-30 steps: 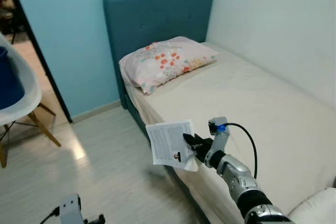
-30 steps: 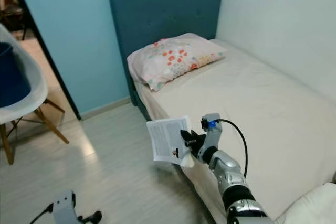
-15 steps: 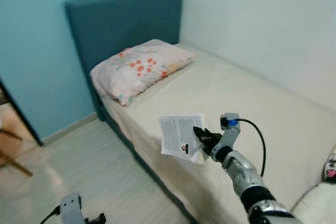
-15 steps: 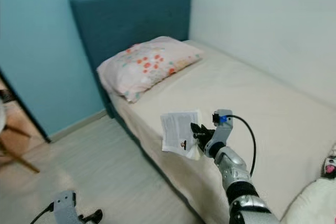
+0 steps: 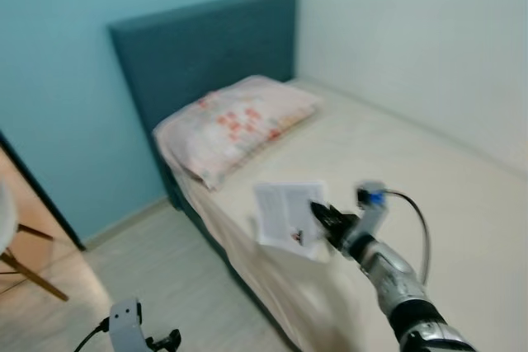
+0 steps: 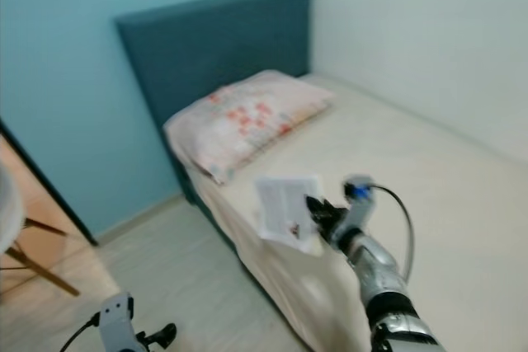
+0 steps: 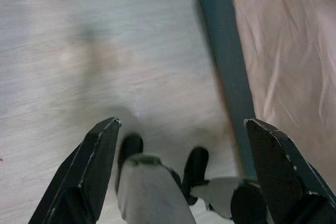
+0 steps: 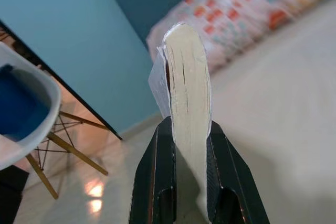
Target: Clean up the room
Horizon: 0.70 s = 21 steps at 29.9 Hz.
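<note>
A bedroom tidy-up, mid-carry: the right gripper (image 5: 323, 218), at centre-right of the head view, pinches a thick paperback book by its right edge, its two black fingers (image 8: 157, 177) pressed against either face of the pages. The book stands roughly upright, its long axis near vertical and its printed face towards the camera, held in the air above the near edge of the bed (image 5: 445, 195). The head views are blurred, so the print cannot be read.

The relation that matters: the book sticks out ahead of the claw, towards the upper left of the frame, where a floral pillow (image 5: 235, 124) lies against the teal headboard (image 5: 198, 47). The mattress sits directly below and to the right of the grip, so a put-down there would likely call for lowering and tipping the book flat.

The left gripper (image 7: 178, 166) hangs low at the bottom left, fingers spread wide and holding nothing, over pale wood floor (image 7: 79, 51) beside the bed frame. A white chair (image 8: 23, 108) stands at the left edge.
</note>
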Available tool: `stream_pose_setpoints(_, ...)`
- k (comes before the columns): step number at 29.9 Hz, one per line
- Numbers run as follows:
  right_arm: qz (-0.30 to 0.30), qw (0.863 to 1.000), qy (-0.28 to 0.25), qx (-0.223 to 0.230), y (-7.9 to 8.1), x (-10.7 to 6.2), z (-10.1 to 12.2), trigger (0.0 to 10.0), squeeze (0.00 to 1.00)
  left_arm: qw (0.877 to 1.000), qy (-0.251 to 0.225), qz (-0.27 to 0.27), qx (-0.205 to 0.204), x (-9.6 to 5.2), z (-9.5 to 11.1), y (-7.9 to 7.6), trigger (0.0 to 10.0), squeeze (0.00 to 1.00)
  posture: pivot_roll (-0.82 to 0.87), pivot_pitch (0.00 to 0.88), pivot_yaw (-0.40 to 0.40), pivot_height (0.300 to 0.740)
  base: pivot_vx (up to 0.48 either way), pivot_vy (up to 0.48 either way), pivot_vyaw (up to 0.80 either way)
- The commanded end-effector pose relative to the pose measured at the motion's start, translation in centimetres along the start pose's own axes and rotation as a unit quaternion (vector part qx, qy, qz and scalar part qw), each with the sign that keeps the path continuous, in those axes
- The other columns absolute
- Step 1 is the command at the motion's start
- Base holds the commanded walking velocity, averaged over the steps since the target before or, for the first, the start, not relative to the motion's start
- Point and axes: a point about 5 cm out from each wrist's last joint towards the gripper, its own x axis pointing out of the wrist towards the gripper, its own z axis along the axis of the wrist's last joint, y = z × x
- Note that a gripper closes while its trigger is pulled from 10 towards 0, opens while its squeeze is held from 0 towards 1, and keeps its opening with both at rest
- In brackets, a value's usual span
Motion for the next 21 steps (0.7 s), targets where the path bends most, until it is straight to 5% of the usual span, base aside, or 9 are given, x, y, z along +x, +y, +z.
stream_pose_setpoints(1,0.021,1.000,-0.016,-0.004,1.3,1.1,0.6,10.0,0.00,1.000,0.009,0.012,0.005,-0.3,-0.4,0.9,10.0,0.00,-0.07,0.000,-0.008,0.740,0.337,0.000,0.80)
stream_pose_setpoints(21,-0.066,0.997,0.018,0.038,-0.4,0.6,-0.4,10.0,0.00,1.000,0.007,0.008,0.006,-0.1,-0.1,0.6,10.0,0.00,-0.07,0.000,-0.005,0.740,0.339,0.000,0.04)
